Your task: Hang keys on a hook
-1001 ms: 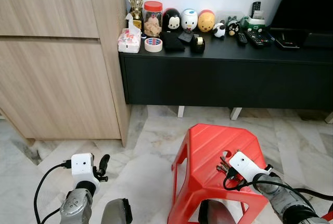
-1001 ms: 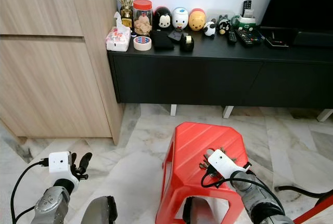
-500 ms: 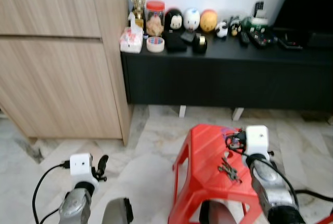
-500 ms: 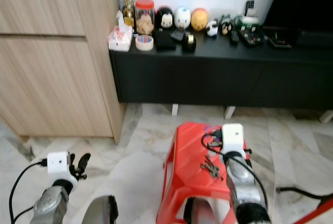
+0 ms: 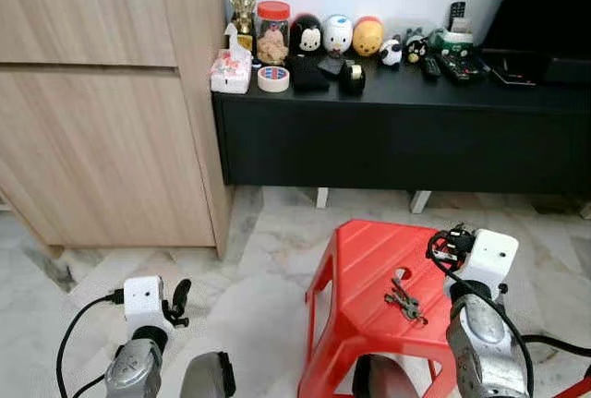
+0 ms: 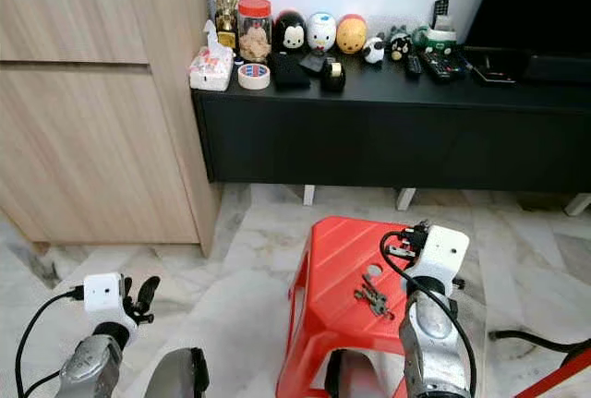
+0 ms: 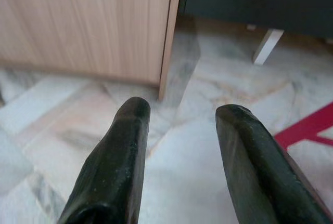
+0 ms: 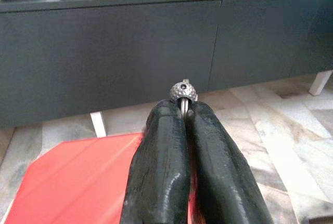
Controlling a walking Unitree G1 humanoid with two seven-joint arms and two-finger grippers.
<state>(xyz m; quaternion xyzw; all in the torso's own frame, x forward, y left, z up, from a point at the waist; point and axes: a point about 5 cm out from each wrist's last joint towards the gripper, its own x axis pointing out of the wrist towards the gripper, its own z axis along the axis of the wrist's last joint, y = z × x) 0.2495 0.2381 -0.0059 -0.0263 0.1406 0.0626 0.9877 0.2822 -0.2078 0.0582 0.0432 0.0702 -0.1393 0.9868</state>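
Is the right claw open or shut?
Shut: in the wrist view the right claw has its fingers pressed together, pinching a small metal piece.

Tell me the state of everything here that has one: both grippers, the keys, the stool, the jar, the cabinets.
Left gripper: open, holding nothing, low above the floor.
Right gripper: shut on a small metal piece.
Keys: lying flat on the stool, not hung.
Red stool: upright.
Jar: red lid on.
Wooden cabinet: fronts shut.
Black console: fronts shut.
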